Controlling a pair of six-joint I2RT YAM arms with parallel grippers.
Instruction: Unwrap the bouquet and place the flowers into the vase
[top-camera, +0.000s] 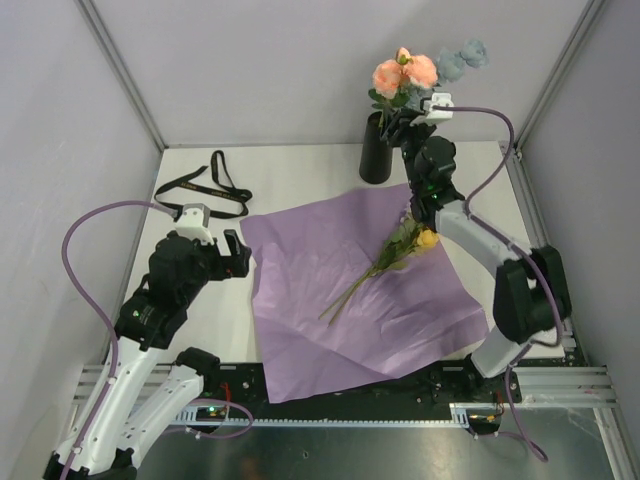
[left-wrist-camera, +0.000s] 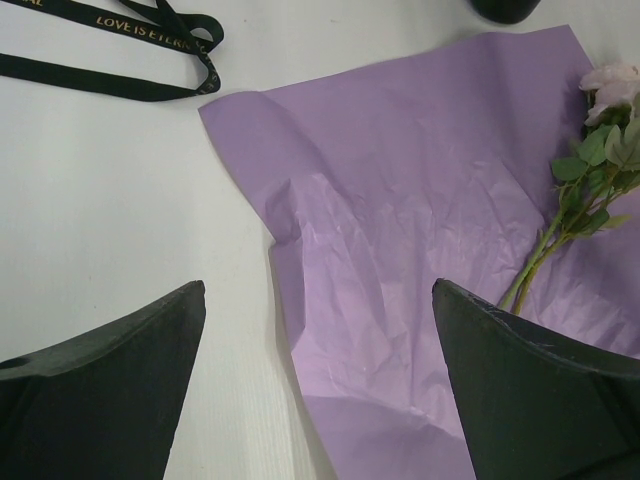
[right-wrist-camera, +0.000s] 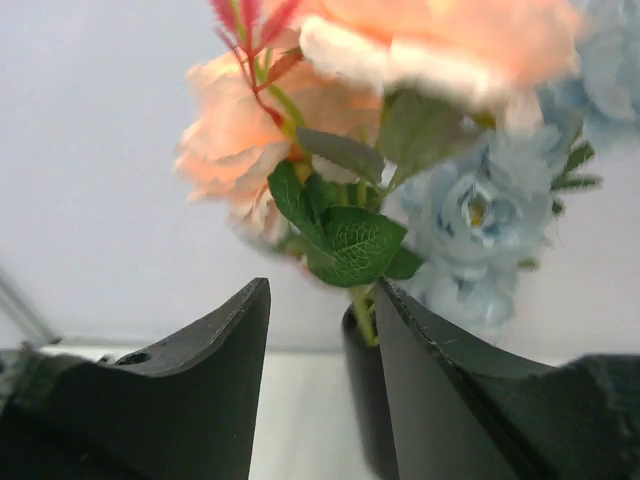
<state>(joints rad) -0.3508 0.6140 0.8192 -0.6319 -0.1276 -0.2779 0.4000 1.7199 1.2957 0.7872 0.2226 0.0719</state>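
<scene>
The black vase (top-camera: 376, 160) stands at the back of the table with peach roses (top-camera: 405, 72) and pale blue blooms (top-camera: 465, 58) in it. My right gripper (top-camera: 398, 122) is open just above the vase's rim, by the stems. In the right wrist view the vase (right-wrist-camera: 365, 400) and a green stem (right-wrist-camera: 362, 310) sit against the right finger, and the stem lies between the jaws of the gripper (right-wrist-camera: 322, 285). The bouquet is unwrapped: more flowers (top-camera: 427, 238) with yellow blooms lie on the flat purple paper (top-camera: 330, 330). My left gripper (top-camera: 240, 255) hangs open at the paper's left edge.
The black ribbon (top-camera: 210, 185) lies loose on the white table at the back left, also in the left wrist view (left-wrist-camera: 150, 30). That view shows the paper (left-wrist-camera: 420, 200) and the lying stems (left-wrist-camera: 545, 255). Grey walls close in the back and sides.
</scene>
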